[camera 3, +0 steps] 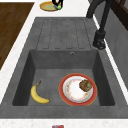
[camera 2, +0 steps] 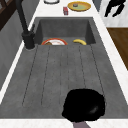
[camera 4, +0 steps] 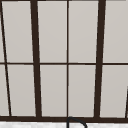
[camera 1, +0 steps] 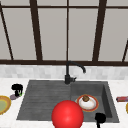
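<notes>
My left hand (camera 1: pixel 17 89) hovers over the left counter beside a yellow-green plate (camera 1: pixel 2 105). Its fingers are curled round a small mauve thing with a green spot (camera 1: pixel 13 97). The same hand looms large in the left side view (camera 2: pixel 83 106), with the mauve thing (camera 2: pixel 81 124) sticking out below it, and it is small at the far end in the right side view (camera 3: pixel 58 3). My right hand (camera 1: pixel 100 118) hangs by the sink's front right edge, fingers relaxed and holding nothing (camera 2: pixel 113 7).
In the basin lie a red-rimmed plate (camera 3: pixel 77 88) with a brown muffin (camera 3: pixel 85 85) and a banana (camera 3: pixel 38 93). A black faucet (camera 1: pixel 68 75) stands behind the sink. A red ball (camera 1: pixel 67 115) covers the basin's front. A small red packet (camera 1: pixel 122 99) lies on the right counter.
</notes>
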`<control>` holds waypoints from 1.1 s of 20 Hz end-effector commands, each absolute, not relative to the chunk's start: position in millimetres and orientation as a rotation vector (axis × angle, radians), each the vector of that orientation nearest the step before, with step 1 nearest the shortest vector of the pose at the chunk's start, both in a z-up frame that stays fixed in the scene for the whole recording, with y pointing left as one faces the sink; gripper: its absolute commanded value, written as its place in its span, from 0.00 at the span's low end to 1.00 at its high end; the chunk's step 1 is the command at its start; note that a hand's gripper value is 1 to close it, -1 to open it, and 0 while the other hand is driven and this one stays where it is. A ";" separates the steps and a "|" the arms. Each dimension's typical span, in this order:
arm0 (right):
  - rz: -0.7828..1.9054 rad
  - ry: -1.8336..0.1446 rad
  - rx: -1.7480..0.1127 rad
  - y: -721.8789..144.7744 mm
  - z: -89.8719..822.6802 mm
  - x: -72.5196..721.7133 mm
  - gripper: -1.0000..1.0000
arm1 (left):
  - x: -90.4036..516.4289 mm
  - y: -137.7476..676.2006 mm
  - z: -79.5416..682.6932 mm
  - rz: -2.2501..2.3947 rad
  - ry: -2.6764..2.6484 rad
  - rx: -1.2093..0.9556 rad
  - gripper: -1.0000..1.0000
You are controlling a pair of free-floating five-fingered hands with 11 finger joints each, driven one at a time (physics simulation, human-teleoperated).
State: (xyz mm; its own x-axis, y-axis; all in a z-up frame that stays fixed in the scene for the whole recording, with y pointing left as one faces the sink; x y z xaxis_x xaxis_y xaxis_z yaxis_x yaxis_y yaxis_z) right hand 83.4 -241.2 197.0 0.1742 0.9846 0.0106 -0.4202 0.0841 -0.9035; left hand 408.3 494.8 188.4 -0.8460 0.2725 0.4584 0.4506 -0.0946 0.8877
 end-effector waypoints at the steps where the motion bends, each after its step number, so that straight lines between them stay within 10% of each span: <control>1: 1.229 -0.788 -0.924 -241.2 197.0 83.4 0.50 | 412.8 525.8 177.8 -2.066 -2.014 -0.828 1.00; 14: 1.229 -0.788 -0.924 -241.2 197.0 83.4 0.50 | 416.4 581.1 137.5 -2.106 -1.972 -0.862 1.00; 15: 1.229 -0.788 -0.924 -241.2 197.0 83.4 0.50 | 415.8 573.4 138.3 -2.107 -1.990 -0.826 0.00; 22: 1.229 -0.788 -0.924 -241.2 197.0 83.4 0.50 | 421.3 544.4 136.1 -2.057 -1.942 -0.779 0.00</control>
